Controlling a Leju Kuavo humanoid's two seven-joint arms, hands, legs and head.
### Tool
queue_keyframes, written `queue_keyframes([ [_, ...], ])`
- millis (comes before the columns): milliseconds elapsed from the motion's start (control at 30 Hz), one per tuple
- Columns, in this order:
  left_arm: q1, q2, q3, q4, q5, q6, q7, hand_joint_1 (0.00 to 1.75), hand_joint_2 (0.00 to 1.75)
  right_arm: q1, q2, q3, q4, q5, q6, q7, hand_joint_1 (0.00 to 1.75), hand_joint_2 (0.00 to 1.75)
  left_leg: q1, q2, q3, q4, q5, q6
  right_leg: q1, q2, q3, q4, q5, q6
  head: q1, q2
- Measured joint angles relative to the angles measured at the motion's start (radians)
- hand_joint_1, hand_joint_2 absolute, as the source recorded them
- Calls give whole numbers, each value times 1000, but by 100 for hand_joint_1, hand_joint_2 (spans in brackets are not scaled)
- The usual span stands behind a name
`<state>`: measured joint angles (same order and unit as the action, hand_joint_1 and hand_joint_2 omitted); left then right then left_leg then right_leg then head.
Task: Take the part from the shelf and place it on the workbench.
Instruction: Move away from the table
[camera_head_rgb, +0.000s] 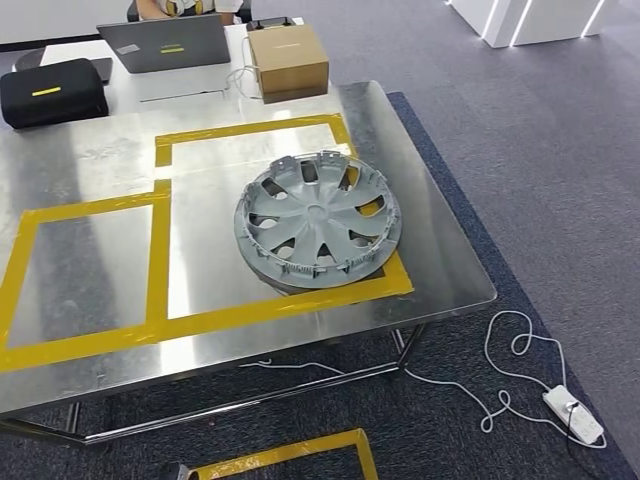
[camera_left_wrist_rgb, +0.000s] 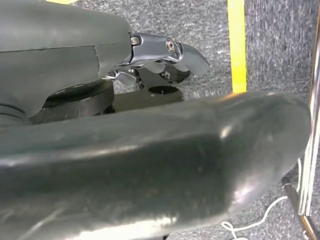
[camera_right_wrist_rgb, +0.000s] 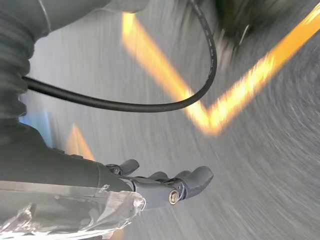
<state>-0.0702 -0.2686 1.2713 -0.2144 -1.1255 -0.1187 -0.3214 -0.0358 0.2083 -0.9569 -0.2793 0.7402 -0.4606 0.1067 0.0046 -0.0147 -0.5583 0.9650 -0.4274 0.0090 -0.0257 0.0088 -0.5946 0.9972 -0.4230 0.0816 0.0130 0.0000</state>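
Grey wheel cover (camera_head_rgb: 317, 222) lies flat on the steel workbench (camera_head_rgb: 445, 250), inner ribbed side up, mostly inside the right yellow-taped rectangle (camera_head_rgb: 249, 135); its near edge overlaps the front tape strip. A second taped rectangle (camera_head_rgb: 30, 225) sits to its left. Neither hand is touching the part.

Left hand (camera_left_wrist_rgb: 166, 57), left wrist view: fingers extended and loose, nothing in them, over grey carpet beside a yellow floor tape line (camera_left_wrist_rgb: 236, 45) and a bench leg (camera_left_wrist_rgb: 311, 125).

Right hand (camera_right_wrist_rgb: 170, 185), right wrist view: fingers stretched out, holding nothing; background is motion-blurred carpet with yellow floor tape (camera_right_wrist_rgb: 211, 110).

Far end of the bench: laptop (camera_head_rgb: 166, 42), cardboard box (camera_head_rgb: 287, 60), black case (camera_head_rgb: 49, 90). Floor right: white power strip (camera_head_rgb: 575, 415) with cable.
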Motion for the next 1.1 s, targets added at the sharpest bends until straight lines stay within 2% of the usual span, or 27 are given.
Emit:
queue_keyframes([
  [33, -1, 0, -5, 0, -3, 2, -1, 0, 0, 3, 0, 42, 1, 53, -4, 4, 0, 0, 3, 3, 1, -9, 7, 2, 1, 0, -12, 28, -25, 1, 2, 0],
  [67, -2, 0, -10, 0, -5, 2, -3, 0, 0, 4, 0, 74, 2, 67, -5, 7, 0, 0, 5, 6, 1, -13, 11, 4, 1, -1, -31, 81, -64, 1, 4, 0],
  [133, -3, 0, -17, 0, -7, 2, -6, 0, 0, 6, -1, 126, 3, 52, -5, 10, 0, 0, 5, 10, -4, -14, 15, 5, 2, -2, -77, 217, -141, 6, 8, 0],
  [167, -3, 0, -19, 0, -8, 2, -8, 0, 0, 9, -1, 146, 4, 46, -5, 12, 0, 0, 5, 11, -7, -14, 18, 4, 1, -2, -87, 263, -160, 8, 8, 0],
  [200, -2, 0, -20, 0, -8, 2, -9, 0, 0, 12, -1, 161, 5, 43, -4, 13, 0, 0, 5, 11, -10, -13, 21, 1, 0, -3, -80, 270, -158, 11, 8, 0],
  [233, -2, 0, -22, 0, -10, 2, -10, 0, 0, 14, -2, 174, 6, 43, -4, 13, 0, 0, 7, 10, -14, -12, 25, -2, -2, -3, -52, 236, -140, 13, 8, 0],
  [300, -3, 0, -26, 0, -13, 1, -11, 0, 0, 15, -3, 193, 7, 45, -2, 15, 0, 0, 11, 9, -23, -5, 30, -15, -6, -2, 42, 95, -92, 19, 9, 0],
  [333, -4, 1, -29, 0, -15, 1, -11, 0, 0, 15, -3, 200, 8, 47, -1, 16, 0, 0, 11, 8, -27, -1, 32, -22, -7, 3, 75, 43, -74, 16, 9, 0],
  [367, -5, 1, -32, -1, -16, 1, -11, 0, 0, 14, -2, 207, 9, 49, 1, 17, 0, 0, 10, 8, -30, 4, 34, -29, -8, 7, 92, 11, -69, 10, 9, 0],
  [467, -5, 1, -39, -1, -18, 1, -11, 0, 0, 16, -3, 219, 10, 52, 2, 20, 0, 0, 11, 5, -38, 12, 42, -46, -6, 13, 74, 13, -69, -24, 6, 0],
  [500, -5, 1, -39, -1, -18, 1, -11, 0, 0, 16, -3, 222, 10, 52, 2, 20, 0, 0, 13, 5, -44, 19, 31, -50, -5, 11, 66, 16, -64, -35, 4, 0],
  [533, -4, 1, -39, -1, -19, 1, -11, 0, 0, 16, -3, 224, 10, 52, 2, 20, 0, 0, 13, 6, -56, 44, 1, -52, -5, 9, 58, 16, -56, -44, 2, 0],
  [567, -4, 1, -39, -1, -19, 1, -11, 0, 0, 17, -3, 225, 10, 53, 3, 21, 0, 0, 13, 7, -73, 87, -43, -54, -4, 6, 48, 16, -47, -51, -1, 0],
  [633, -6, 1, -39, -1, -21, 4, 5, 0, 0, 18, -3, 227, 10, 61, 7, 43, 0, 0, 12, 7, -114, 218, -142, -53, 0, 3, 25, 16, -27, -58, -6, 0],
  [667, -6, 1, -39, -1, -22, 7, 19, 0, 0, 20, -3, 229, 11, 68, 10, 62, 0, 0, 11, 7, -123, 269, -168, -52, 2, 2, 12, 16, -18, -59, -7, 0],
  [700, -5, 2, -39, -1, -23, 11, 34, 0, 0, 22, -3, 231, 12, 76, 14, 81, 0, 0, 11, 7, -119, 295, -172, -50, 4, 0, 0, 17, -9, -59, -7, 0],
  [733, -3, 2, -39, -1, -24, 14, 46, 0, 0, 25, -3, 233, 13, 83, 17, 97, 0, 0, 10, 7, -96, 283, -157, -46, 6, 0, -11, 17, -1, -58, -7, 0],
  [800, 0, 3, -39, -1, -24, 17, 56, 0, 0, 28, -3, 239, 13, 90, 20, 110, 0, 0, 7, 7, -3, 168, -111, -35, 9, 0, -29, 18, 15, -52, -7, 0],
  [833, 0, 3, -39, -1, -24, 17, 58, 0, 0, 29, -3, 241, 13, 91, 21, 112, 0, 0, 4, 7, 50, 93, -99, -30, 10, 0, -35, 18, 23, -47, -7, 0],
  [867, -1, 2, -39, -1, -24, 17, 59, 0, 0, 30, -3, 242, 14, 92, 21, 113, 0, 0, 1, 7, 87, 38, -94, -27, 11, 0, -39, 18, 31, -42, -7, 0],
  [900, -2, 2, -39, -1, -25, 17, 59, 0, 0, 30, -3, 243, 14, 93, 22, 114, 0, 0, -2, 6, 106, 6, -95, -25, 12, -1, -41, 18, 39, -36, -8, 0],
  [967, 0, 1, -39, -1, -25, 17, 60, 0, 0, 31, -3, 243, 16, 94, 23, 115, 0, 0, -6, 7, 101, -4, -87, -19, 10, -2, -42, 12, 57, -23, -9, 0],
  [1000, 2, 0, -39, -1, -25, 17, 60, 0, 0, 33, -3, 243, 17, 95, 23, 116, 0, 0, -6, 9, 93, -4, -78, -12, 8, -1, -45, 12, 57, -18, -9, 0],
  [1033, 3, 0, -39, -1, -25, 17, 60, 0, 0, 34, -3, 243, 17, 99, 22, 119, 0, 0, -5, 11, 83, -5, -67, -5, 7, -1, -53, 24, 40, -14, -8, 0],
  [1067, 4, 0, -39, -1, -25, 17, 61, 0, 0, 36, -3, 243, 18, 103, 21, 124, 0, 0, -4, 12, 71, -7, -55, 2, 7, -1, -67, 57, 5, -10, -6, 0],
  [1100, 4, 0, -39, -1, -27, 17, 61, 0, 0, 36, -3, 243, 18, 109, 20, 129, 0, 0, -4, 13, 58, -6, -44, 7, 7, -2, -85, 112, -45, -8, -4, 0],
])
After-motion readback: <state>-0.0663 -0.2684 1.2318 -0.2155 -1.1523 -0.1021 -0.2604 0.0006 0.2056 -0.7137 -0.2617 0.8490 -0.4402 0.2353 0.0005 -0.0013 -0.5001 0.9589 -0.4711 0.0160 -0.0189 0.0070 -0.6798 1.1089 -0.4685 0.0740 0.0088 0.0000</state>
